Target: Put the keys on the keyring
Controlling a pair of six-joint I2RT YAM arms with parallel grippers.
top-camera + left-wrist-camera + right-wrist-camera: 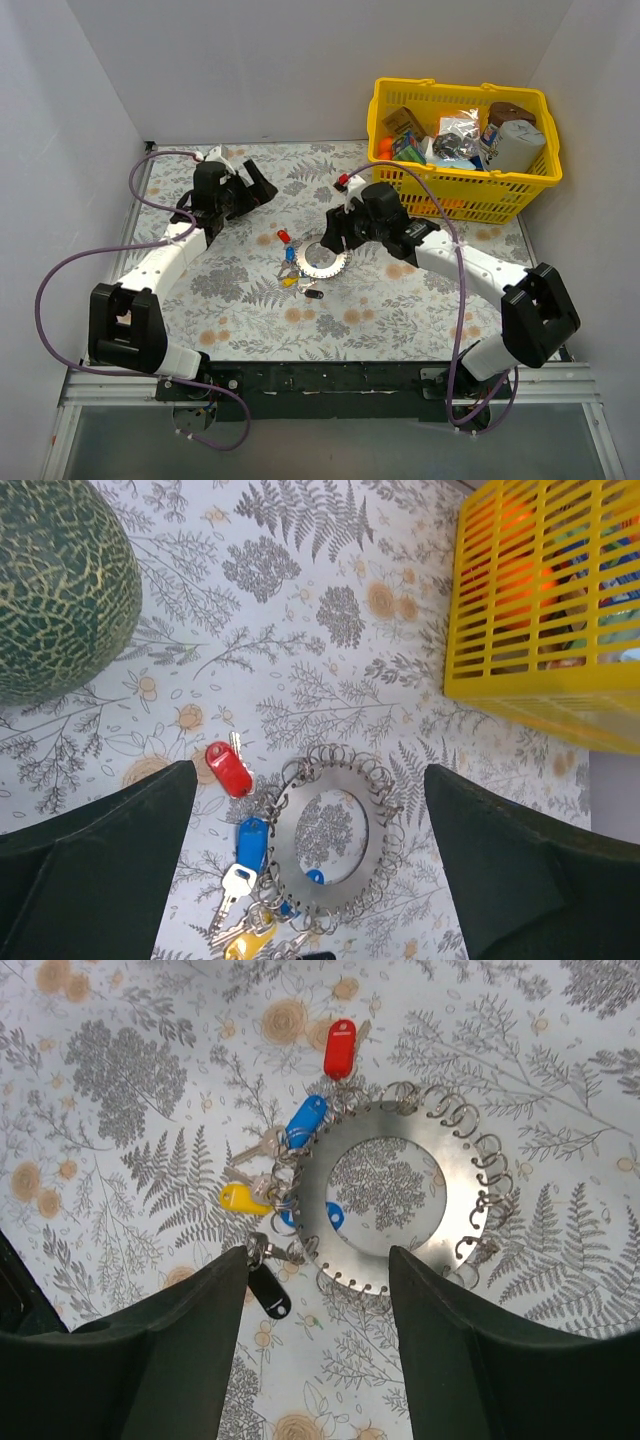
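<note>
The grey keyring (322,262) lies flat mid-table, its rim lined with small wire loops; it also shows in the left wrist view (288,825) and the right wrist view (457,1192). A blue key (305,1120), a yellow key (243,1198) and a black key (270,1292) cluster at its edge. A red key (339,1048) lies just off the rim. A blue tag (335,1215) peeks out from under the band. My right gripper (318,1252) hovers open over the ring's edge, empty. My left gripper (310,770) is open and empty, well above the ring.
A dark green ball (50,580) sits on the mat left of the ring. A yellow basket (465,190) full of items stands at the back right. A small red object (342,181) is fixed on top of the right gripper. White walls close in three sides.
</note>
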